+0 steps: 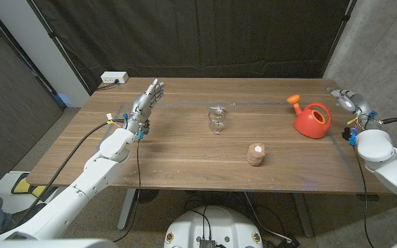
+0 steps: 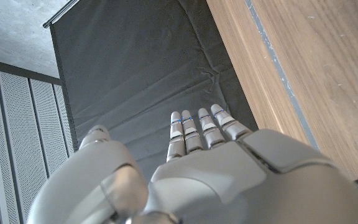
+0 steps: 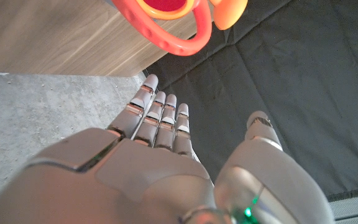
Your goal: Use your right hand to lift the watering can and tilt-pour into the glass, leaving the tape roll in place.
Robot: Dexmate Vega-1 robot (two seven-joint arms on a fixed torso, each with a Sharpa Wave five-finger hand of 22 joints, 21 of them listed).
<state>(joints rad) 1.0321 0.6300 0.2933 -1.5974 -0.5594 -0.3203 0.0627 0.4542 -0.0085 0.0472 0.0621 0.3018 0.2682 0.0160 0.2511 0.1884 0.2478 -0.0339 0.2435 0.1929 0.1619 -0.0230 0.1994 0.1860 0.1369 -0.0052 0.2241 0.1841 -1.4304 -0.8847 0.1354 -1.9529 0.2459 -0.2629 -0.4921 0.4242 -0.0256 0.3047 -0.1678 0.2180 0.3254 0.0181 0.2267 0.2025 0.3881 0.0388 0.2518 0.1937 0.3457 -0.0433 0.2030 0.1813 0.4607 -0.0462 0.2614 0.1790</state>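
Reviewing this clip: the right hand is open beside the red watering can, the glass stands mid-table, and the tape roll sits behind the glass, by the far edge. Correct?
Not quite. In the head view the tape roll sits nearer the robot than the glass, toward the near edge. The right hand is open beside the watering can.

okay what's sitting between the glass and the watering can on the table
Nothing: the head view shows bare tabletop between the glass and the watering can. The tape roll sits nearer the robot, off that line.

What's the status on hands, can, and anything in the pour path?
Both hands open: left hand idle, right hand beside the watering can, not touching. Can upright, glass mid-table. Tape roll sits nearer than the can-to-glass path.
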